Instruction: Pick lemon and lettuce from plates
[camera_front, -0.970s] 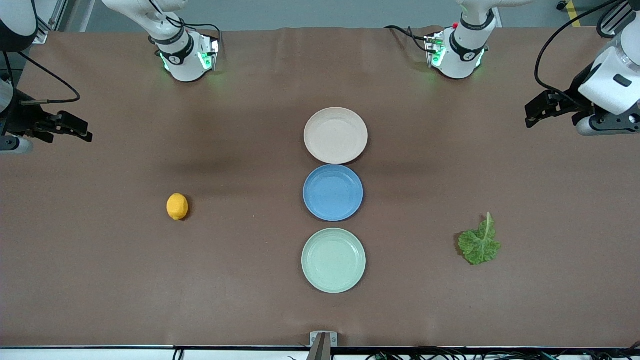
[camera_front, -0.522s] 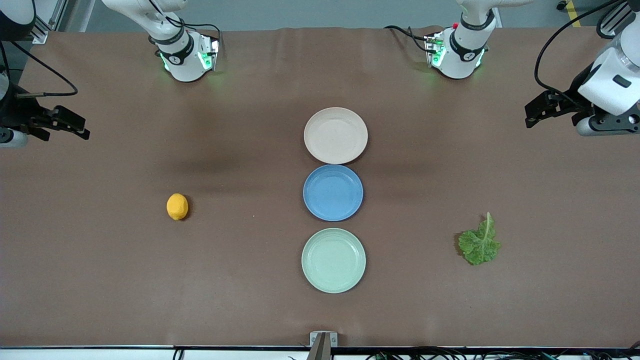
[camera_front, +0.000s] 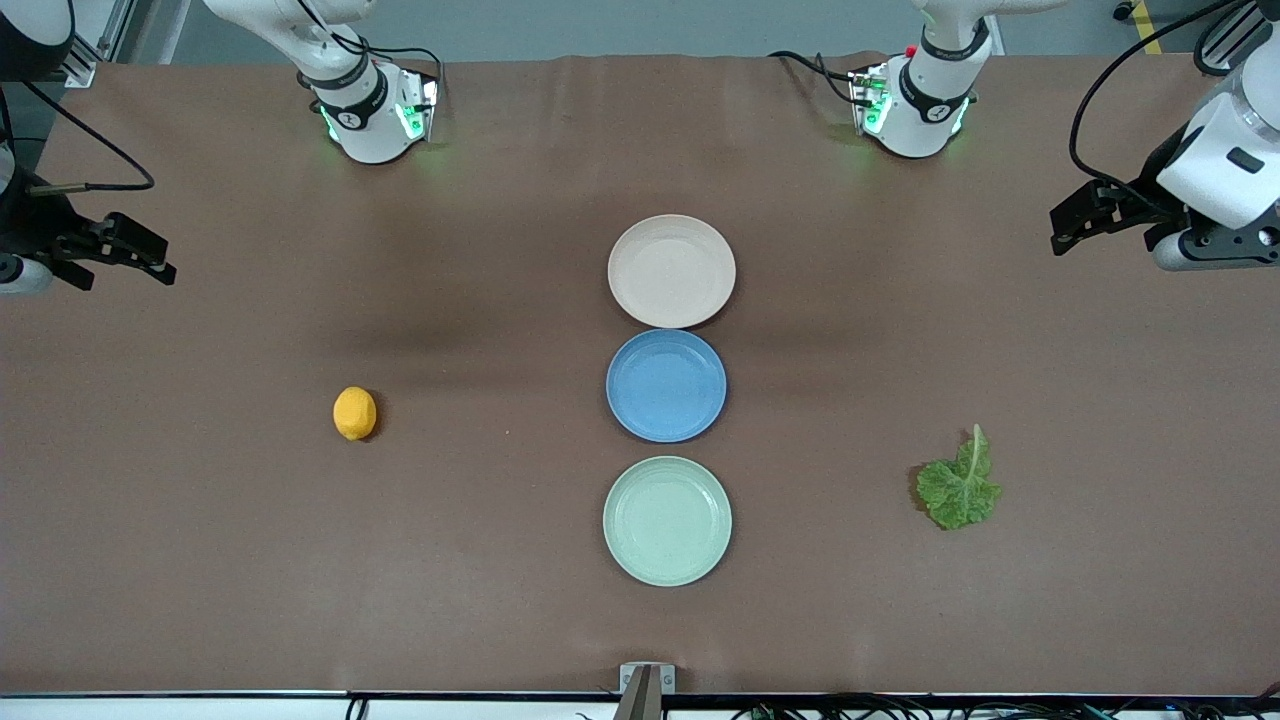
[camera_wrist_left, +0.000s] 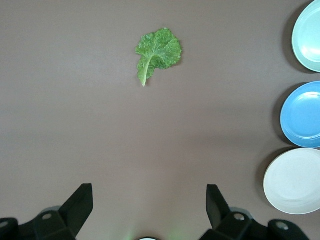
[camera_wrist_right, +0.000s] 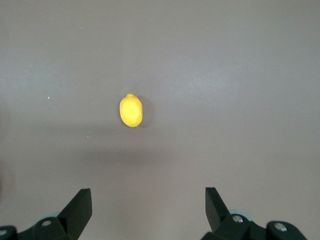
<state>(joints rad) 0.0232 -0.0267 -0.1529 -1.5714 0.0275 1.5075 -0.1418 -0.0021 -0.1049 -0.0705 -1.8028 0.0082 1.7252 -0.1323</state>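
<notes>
Desk (camera_front: 200, 560) covered in brown cloth carries everything. Plates lie in a line down its middle: the beige plate (camera_front: 671, 270) nearest the arm bases, the blue plate (camera_front: 666, 385) next, just touching it, and the mint plate (camera_front: 667, 520) nearest the front camera, a small gap from the blue one. All three are bare.

Left tool (camera_front: 1068, 225) hangs in the air over the desk's edge at the left arm's end, its fingers (camera_wrist_left: 77, 207) spread wide with nothing between them. Right tool (camera_front: 145, 258) hangs likewise over the right arm's end, fingers (camera_wrist_right: 80, 207) wide and holding nothing.

Lettuce (camera_front: 959, 484) lies flat on the cloth toward the left arm's end, well apart from the plates, stem pointing toward the bases. Lemon (camera_front: 354, 413) sits on the cloth toward the right arm's end, well apart from the plates.
</notes>
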